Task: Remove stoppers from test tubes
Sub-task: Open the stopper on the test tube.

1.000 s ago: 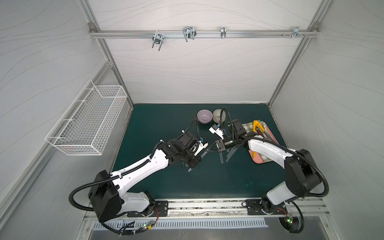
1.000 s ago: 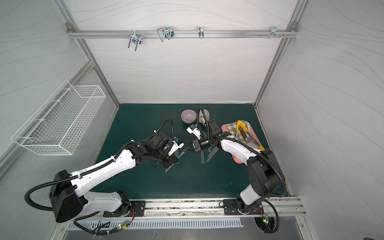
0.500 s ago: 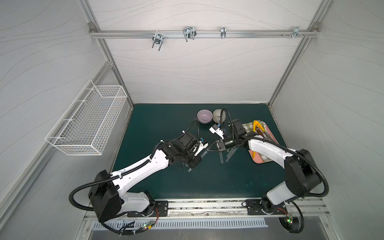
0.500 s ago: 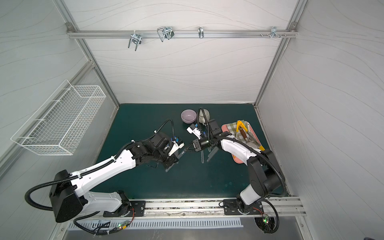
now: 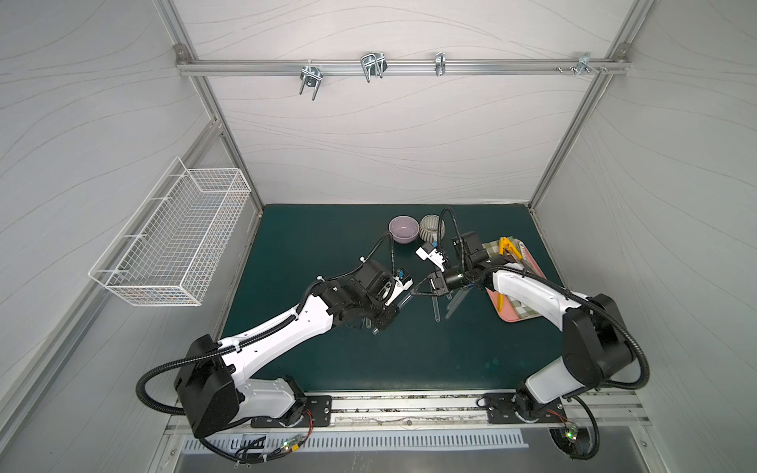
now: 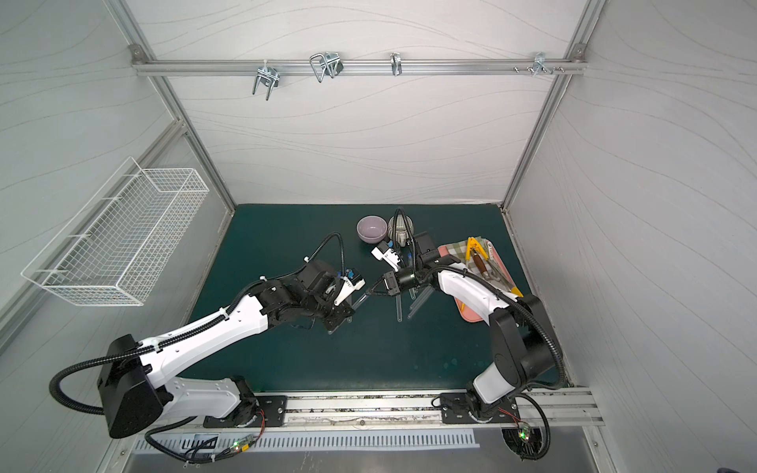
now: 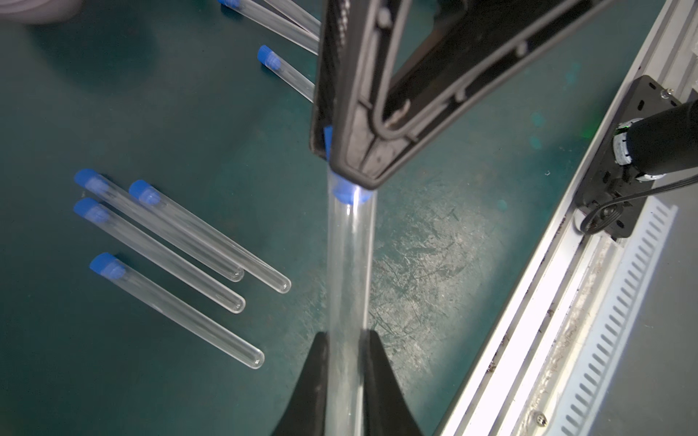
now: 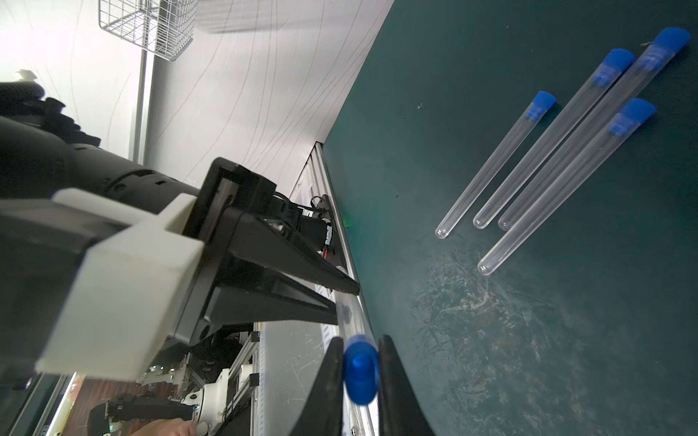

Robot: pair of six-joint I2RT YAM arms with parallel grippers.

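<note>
Holding one test tube point(image 7: 349, 264) in the air above the tabletop point(image 7: 170, 124), we had the left claw point(image 7: 345, 338) clamped on its glass and the right claw point(image 8: 360, 339) clamped on its blue stopper point(image 8: 360, 373), which sat in the mouth; next, we judged, came a straight pull apart

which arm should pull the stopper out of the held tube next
Right. The right gripper is shut on the blue stopper, while the left gripper clamps the test tube body, so the left can likely brace while the right pulls away.
</note>
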